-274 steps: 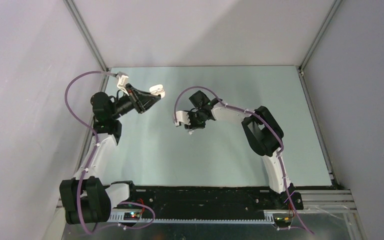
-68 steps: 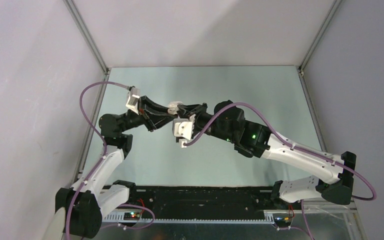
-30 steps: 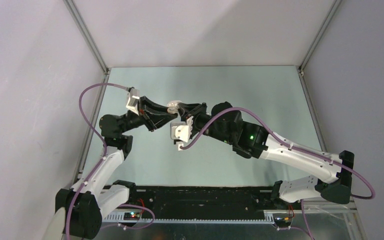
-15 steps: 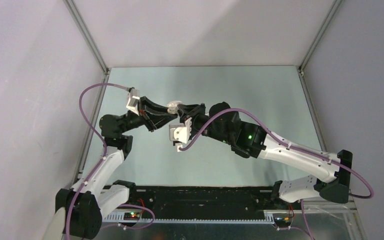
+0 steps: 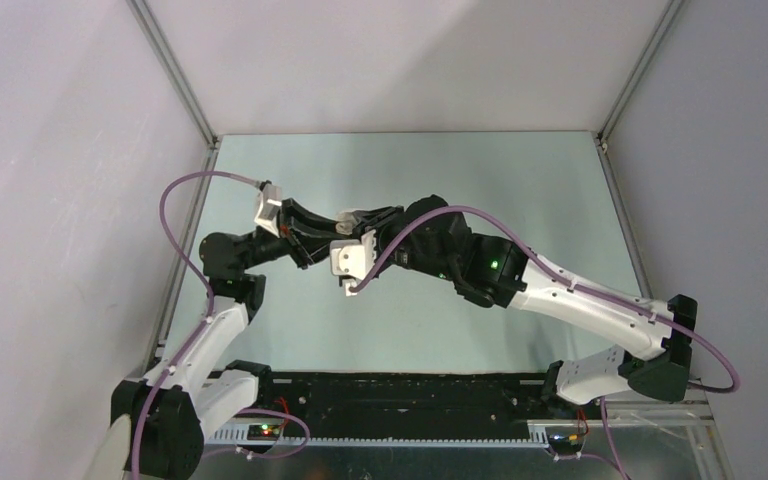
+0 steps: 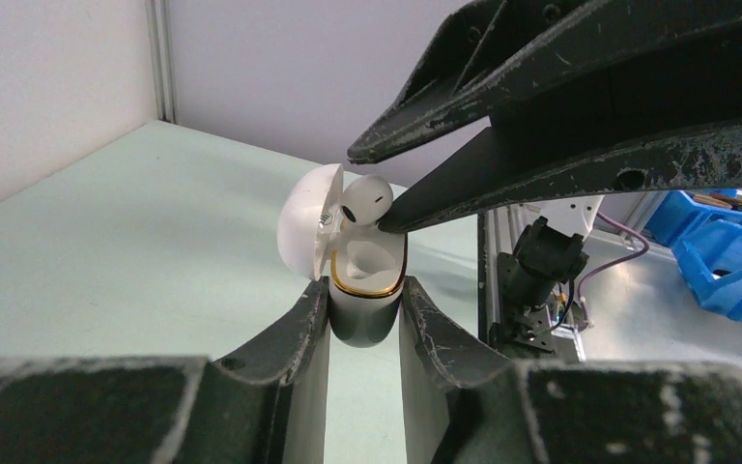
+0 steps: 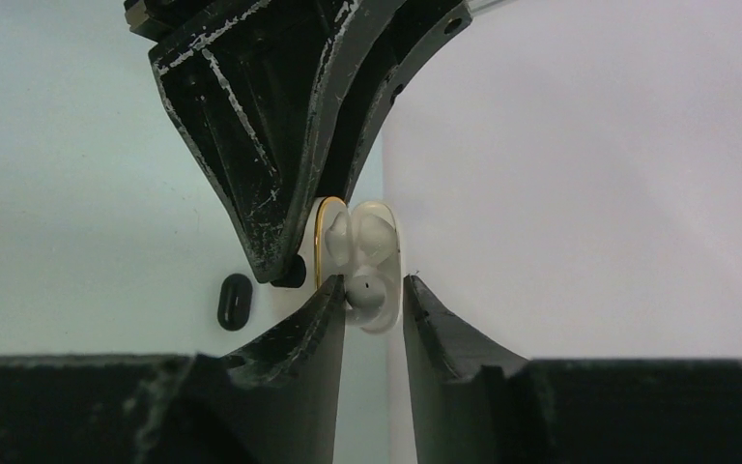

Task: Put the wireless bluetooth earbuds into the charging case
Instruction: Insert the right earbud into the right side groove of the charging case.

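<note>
My left gripper (image 6: 365,300) is shut on the charging case (image 6: 367,324), a small white case with a gold rim, held above the table with its lid (image 6: 301,224) swung open. One white earbud (image 6: 367,200) stands in the case's mouth with its round head sticking out. My right gripper (image 7: 375,290) is at the case with its jaws a little apart around that head. One fingertip (image 6: 396,215) touches the earbud, the other is clear of it. In the top view both grippers (image 5: 345,225) meet left of centre. I do not see a second earbud.
A black oval object (image 7: 236,301) lies on the pale green table (image 5: 440,170) below the grippers. Metal frame posts and grey walls bound the table. The arm bases sit at the near edge.
Over the last second my right gripper has pushed left toward the left gripper and the case. Before that the left gripper moved toward the centre, still holding the case.
</note>
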